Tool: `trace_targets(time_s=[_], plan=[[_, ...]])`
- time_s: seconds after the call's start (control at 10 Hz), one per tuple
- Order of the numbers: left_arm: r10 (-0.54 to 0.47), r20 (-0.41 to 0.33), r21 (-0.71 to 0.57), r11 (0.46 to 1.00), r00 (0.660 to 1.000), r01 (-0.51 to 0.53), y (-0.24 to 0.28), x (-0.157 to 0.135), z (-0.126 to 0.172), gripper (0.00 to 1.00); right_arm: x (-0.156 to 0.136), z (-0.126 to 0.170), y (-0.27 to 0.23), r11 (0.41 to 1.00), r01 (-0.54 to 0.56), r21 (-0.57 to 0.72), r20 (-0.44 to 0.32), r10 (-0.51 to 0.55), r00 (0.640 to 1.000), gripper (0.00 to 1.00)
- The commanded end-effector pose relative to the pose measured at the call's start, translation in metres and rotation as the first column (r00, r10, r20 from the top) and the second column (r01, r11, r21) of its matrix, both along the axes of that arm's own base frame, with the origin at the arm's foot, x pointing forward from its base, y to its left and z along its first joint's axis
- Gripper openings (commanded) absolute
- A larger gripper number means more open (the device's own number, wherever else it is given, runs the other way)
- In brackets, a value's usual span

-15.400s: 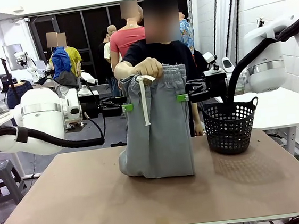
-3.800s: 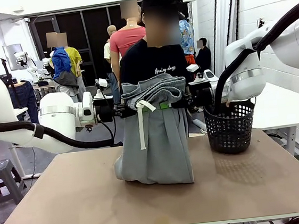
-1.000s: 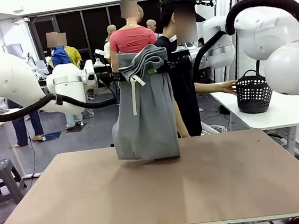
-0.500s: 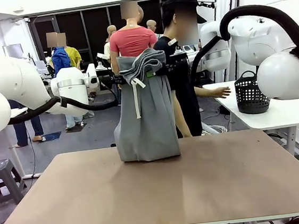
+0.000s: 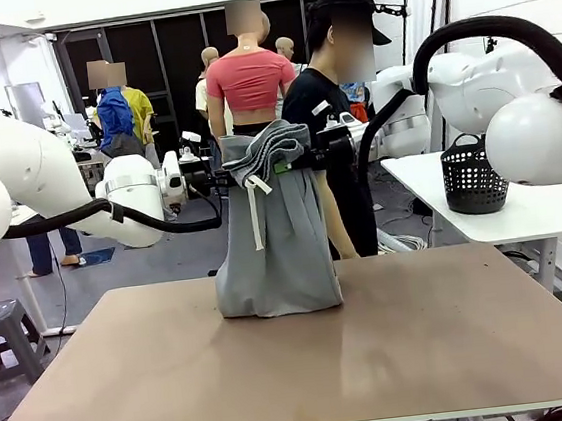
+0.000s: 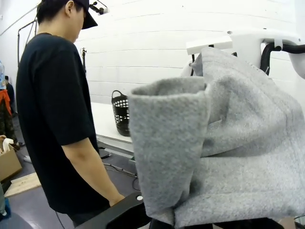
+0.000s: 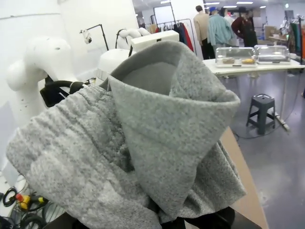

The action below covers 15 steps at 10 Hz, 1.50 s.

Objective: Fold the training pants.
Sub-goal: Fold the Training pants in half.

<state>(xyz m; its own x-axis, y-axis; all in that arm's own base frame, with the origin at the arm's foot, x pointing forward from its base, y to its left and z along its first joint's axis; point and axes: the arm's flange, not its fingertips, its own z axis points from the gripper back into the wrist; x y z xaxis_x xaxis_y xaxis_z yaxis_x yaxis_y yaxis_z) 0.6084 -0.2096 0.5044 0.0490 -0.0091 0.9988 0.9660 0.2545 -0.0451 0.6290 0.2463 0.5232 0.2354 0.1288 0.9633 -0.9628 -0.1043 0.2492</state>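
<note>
Left gripper [image 5: 225,176] clamped on the pants [image 5: 275,251] at the waist; right gripper [image 5: 301,161] likewise. Pants still hang, their bottom now at the table [image 5: 298,370]

front: faces across table [image 5: 278,372] | wrists: close on training pants [image 6: 228,157]
</note>
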Motion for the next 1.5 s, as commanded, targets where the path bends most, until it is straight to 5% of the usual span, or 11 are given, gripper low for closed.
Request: trace_targets(time_s=[0.0, 0.2, 0.6, 0.8, 0.9, 1.2, 1.4], plan=[[-0.007, -0.132, -0.034, 0.999, 0.991, 0.002, 0.007, -0.033, -0.001, 0.00, -0.038, 0.001, -0.011, 0.998, -0.013, 0.063, -0.103, 0.019, 0.994, 0.00], [-0.008, -0.253, -0.064, 0.998, 0.967, -0.008, 0.005, -0.063, -0.015, 0.00, -0.060, -0.023, -0.018, 1.000, 0.002, -0.001, -0.194, -0.002, 0.981, 0.00], [-0.029, -0.344, -0.121, 0.993, 0.939, -0.014, 0.007, -0.110, -0.047, 0.00, -0.094, -0.068, -0.009, 0.997, -0.025, -0.074, -0.244, 0.006, 0.970, 0.00], [-0.073, -0.276, -0.098, 0.994, 0.958, 0.048, 0.009, -0.102, -0.029, 0.00, -0.082, -0.068, -0.008, 0.999, -0.025, -0.043, -0.242, 0.013, 0.970, 0.00], [-0.035, -0.342, -0.066, 0.998, 0.939, 0.013, 0.004, -0.108, -0.062, 0.00, -0.082, -0.068, -0.008, 0.999, -0.025, -0.043, -0.242, 0.013, 0.970, 0.00], [-0.035, -0.342, -0.066, 0.998, 0.939, 0.013, 0.004, -0.108, -0.062, 0.00, -0.085, -0.069, -0.009, 0.998, -0.022, -0.054, -0.242, 0.008, 0.970, 0.00], [-0.044, -0.381, -0.082, 0.997, 0.923, 0.014, 0.008, -0.123, -0.067, 0.00, -0.101, -0.083, -0.013, 0.998, -0.029, -0.056, -0.333, 0.008, 0.943, 0.00]])
